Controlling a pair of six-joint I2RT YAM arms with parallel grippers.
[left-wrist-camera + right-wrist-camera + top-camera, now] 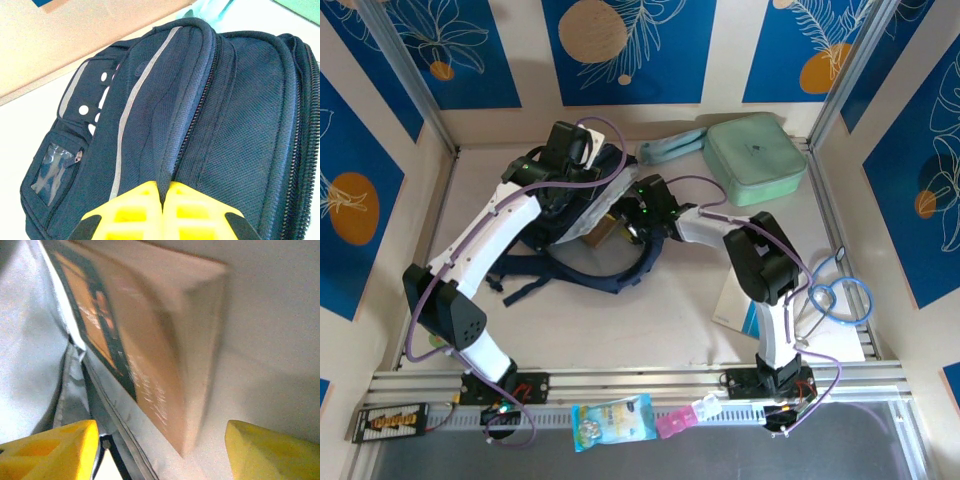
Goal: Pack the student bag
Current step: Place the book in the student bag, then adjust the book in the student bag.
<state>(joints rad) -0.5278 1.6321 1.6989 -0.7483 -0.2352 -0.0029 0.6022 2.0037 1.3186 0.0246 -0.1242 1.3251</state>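
Near my bases some counter [650, 310] is free, up to the student bag [610, 275] at mid-counter. My left claw [162, 217], arm arched over the bag, is closed on a fold of its fabric. My right claw [161, 440] stands open around a tan box [150, 340] at the bag's grey lining [30, 340]. The mint case [755, 160] lies near the far wall.

The student bag [560, 235] lies in the middle of the table [670, 300], its straps trailing toward the near side. The left arm [505, 215] reaches over its left part. The right arm [760, 255] bends in from the right to the bag's opening, where a tan box [607, 228] shows. A mint green case [755, 160] sits far right. A blue stethoscope [830, 300] and a white booklet [735, 305] lie near right. A snack packet [613, 420] rests on the near rail [650, 380].
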